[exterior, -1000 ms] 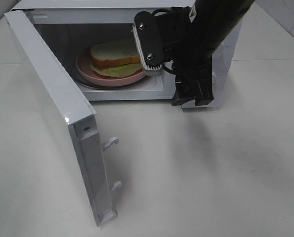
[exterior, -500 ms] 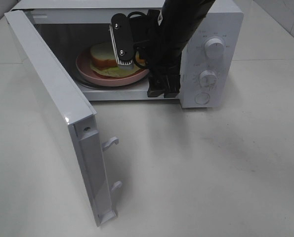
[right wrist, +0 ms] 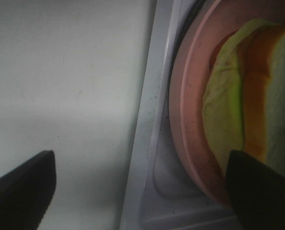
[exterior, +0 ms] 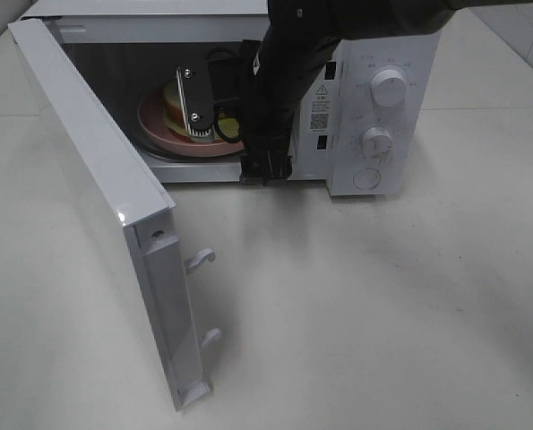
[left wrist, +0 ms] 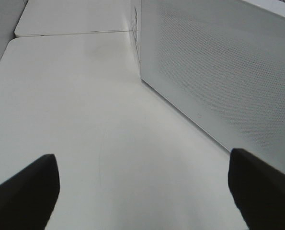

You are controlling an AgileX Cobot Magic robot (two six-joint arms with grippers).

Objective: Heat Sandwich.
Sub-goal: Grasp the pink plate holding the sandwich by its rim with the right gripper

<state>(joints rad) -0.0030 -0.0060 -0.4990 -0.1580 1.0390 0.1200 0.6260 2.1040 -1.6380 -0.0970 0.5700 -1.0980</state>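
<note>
The sandwich (exterior: 170, 97) lies on a round pink plate (exterior: 155, 127) inside the open microwave (exterior: 387, 134), half hidden by my right arm. In the right wrist view the sandwich (right wrist: 257, 91) shows white bread, tan crust and a green leaf, on the plate (right wrist: 190, 124). My right gripper (exterior: 231, 153) is at the cavity mouth, in front of the plate, and stands open. One finger (exterior: 193, 103) crosses the sandwich. In its own view the right gripper (right wrist: 137, 196) spans the plate rim and the microwave sill with nothing held. My left gripper (left wrist: 142, 191) is open over bare table beside the microwave's perforated wall (left wrist: 219, 72).
The microwave door (exterior: 100, 188) is swung wide toward the front left, with two latch hooks (exterior: 201, 260) on its edge. Two knobs (exterior: 389, 87) sit on the control panel at the right. White table (exterior: 382, 313) stretches in front.
My right arm has swung left across the microwave front and reached into the opening, uncovering the control panel and now hiding part of the sandwich. The left gripper has stayed open.
</note>
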